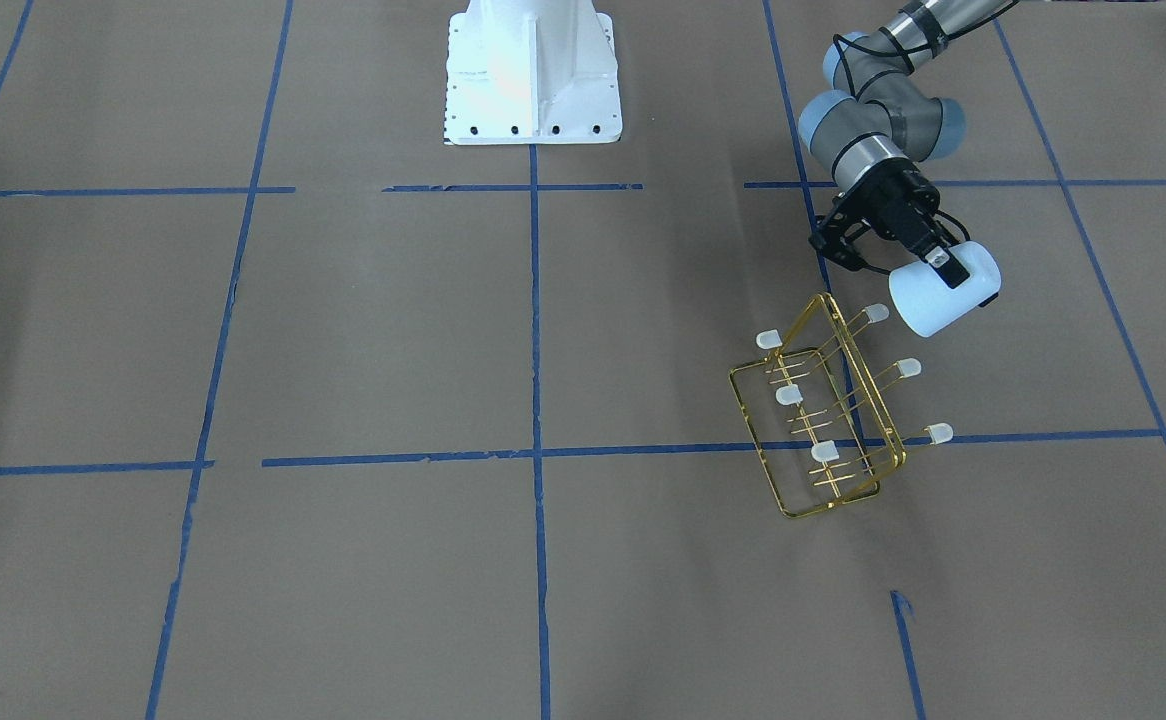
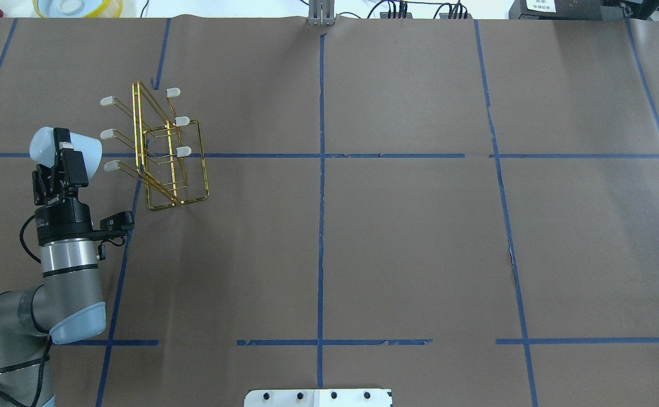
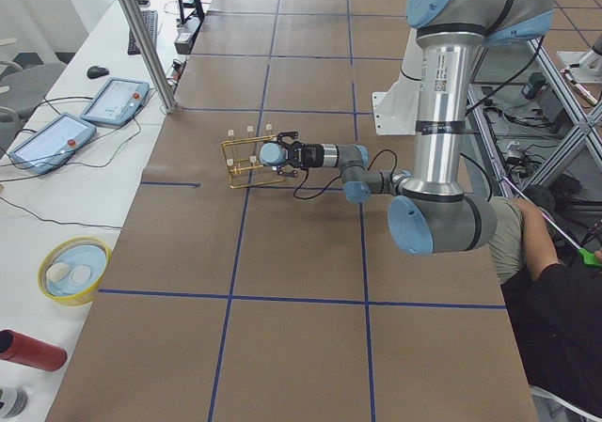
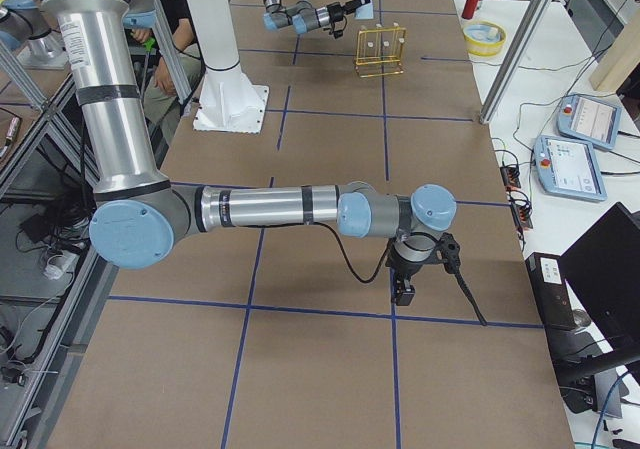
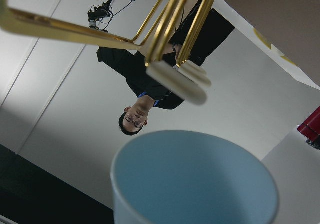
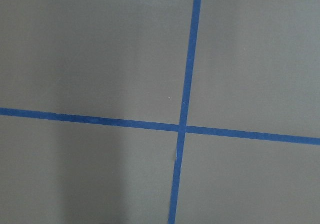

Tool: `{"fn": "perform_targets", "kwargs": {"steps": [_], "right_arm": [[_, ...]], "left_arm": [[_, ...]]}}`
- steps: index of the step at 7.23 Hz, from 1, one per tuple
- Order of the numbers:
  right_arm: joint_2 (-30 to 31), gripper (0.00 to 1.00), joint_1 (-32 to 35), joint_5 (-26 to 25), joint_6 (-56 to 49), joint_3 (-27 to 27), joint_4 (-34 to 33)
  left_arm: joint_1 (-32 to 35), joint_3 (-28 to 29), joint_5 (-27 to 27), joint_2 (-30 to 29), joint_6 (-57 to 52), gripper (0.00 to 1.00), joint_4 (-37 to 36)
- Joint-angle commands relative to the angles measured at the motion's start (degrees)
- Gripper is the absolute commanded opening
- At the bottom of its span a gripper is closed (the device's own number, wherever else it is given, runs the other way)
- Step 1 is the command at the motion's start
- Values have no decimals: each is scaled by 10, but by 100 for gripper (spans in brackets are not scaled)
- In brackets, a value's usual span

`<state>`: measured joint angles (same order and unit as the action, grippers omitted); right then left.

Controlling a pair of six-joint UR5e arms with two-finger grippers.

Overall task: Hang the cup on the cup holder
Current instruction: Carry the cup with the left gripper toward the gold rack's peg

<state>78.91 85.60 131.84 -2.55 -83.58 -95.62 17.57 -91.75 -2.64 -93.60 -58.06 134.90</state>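
I have the small pale light-blue plastic tumbler (image 2: 89, 148) clamped crosswise in the left gripper (image 2: 65, 150), one dark finger lying over its smooth, handle-less wall. It is held clear of the brown paper-covered table (image 2: 408, 237). The tumbler lies on its side with its long axis pointing at the gold wire rack (image 2: 160, 152). Judging by the left wrist view, the wider open mouth is the end facing the rack.

The rack stands just beside the tumbler, toward the table's middle. It has thin glossy wire, a rectangular base, an upright loop and angled prongs. Three of those prongs reach out toward the tumbler, and the nearest whitish translucent cap (image 2: 110, 166) sits close to the rim but is not yet inside it. The next move, I judge, turns on lining the mouth up with that prong's slant. The plastic is slick and the wire is light, so a nudge could shift the rack.

The right gripper (image 4: 404, 294) hangs well apart at the table's other end. I cannot tell how its jaws stand.
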Motion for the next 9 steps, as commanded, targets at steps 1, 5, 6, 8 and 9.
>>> {"fn": "perform_targets", "kwargs": {"steps": [1, 5, 6, 8, 9], "right_arm": [[0, 100, 0, 0, 0, 0, 0], [0, 100, 0, 0, 0, 0, 0], [0, 100, 0, 0, 0, 0, 0], [0, 100, 0, 0, 0, 0, 0], [0, 100, 0, 0, 0, 0, 0]], "left_arm": [[-1, 4, 0, -10, 0, 0, 0], [-1, 37, 0, -38, 0, 0, 0], [-1, 43, 0, -45, 0, 0, 0], [-1, 57, 1, -55, 0, 0, 0], [-2, 61, 1, -55, 0, 0, 0]]}}
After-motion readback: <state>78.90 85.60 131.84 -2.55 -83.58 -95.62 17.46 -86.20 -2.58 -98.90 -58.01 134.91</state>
